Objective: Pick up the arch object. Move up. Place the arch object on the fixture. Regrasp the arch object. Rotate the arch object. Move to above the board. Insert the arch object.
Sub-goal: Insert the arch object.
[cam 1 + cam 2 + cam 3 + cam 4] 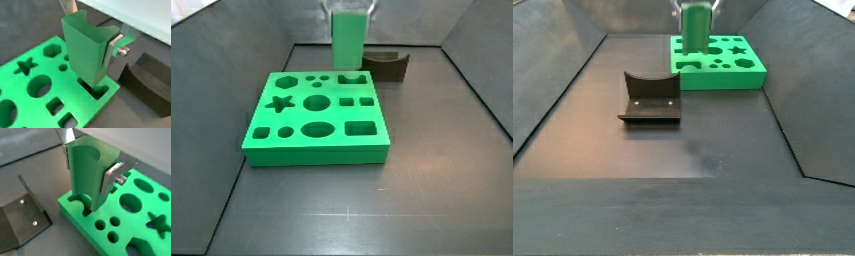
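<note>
The arch object [85, 50] [89, 178] is a small green block standing upright, its curved dip facing sideways. My gripper [90, 30] [90, 167] is shut on its upper part, with a silver finger [115, 44] [112, 174] flat against one side. Its lower end is above an arch-shaped cutout [100, 92] at the corner of the board [40, 67] [137, 220]. Both side views show the arch object [349, 38] [695, 25] upright over the board's [318, 140] [720, 78] edge nearest the fixture [388, 66] [649, 100]. The fixture stands bare.
The board's other cutouts include a star [25, 66], a hexagon [52, 49] and circles [131, 202]. Dark sloping walls [553, 90] ring the floor. The fixture's dark base plate [20, 223] lies close beside the board.
</note>
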{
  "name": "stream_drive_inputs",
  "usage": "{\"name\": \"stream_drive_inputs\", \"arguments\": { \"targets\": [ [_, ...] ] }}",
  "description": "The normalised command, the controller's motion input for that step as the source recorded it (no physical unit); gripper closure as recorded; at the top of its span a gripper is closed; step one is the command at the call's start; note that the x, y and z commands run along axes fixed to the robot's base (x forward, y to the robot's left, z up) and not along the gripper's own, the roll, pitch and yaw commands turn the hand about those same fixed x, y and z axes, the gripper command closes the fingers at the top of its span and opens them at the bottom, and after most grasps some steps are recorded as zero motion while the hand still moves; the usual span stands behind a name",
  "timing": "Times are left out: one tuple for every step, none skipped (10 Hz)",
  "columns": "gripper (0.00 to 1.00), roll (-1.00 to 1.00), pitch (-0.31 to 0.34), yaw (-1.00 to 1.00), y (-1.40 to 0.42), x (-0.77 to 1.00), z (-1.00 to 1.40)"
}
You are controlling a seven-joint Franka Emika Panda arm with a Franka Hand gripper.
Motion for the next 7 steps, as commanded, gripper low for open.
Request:
{"name": "stream_drive_inputs", "arguments": {
  "targets": [
    [1.0,0.02,-0.053,0.0,0.0,0.0,-0.51],
    [1.0,0.02,-0.043,0.0,0.0,0.0,-0.39],
    [1.0,0.08,0.0,0.0,0.0,0.06,-0.23],
    [1.0,0.12,0.017,0.0,0.0,0.0,-0.16],
    [1.0,0.1,0.017,0.0,0.0,0.05,-0.16],
    [1.0,0.09,0.026,0.0,0.0,0.24,-0.21],
    [1.0,0.11,0.024,0.0,0.0,0.25,-0.26]
  ]
}}
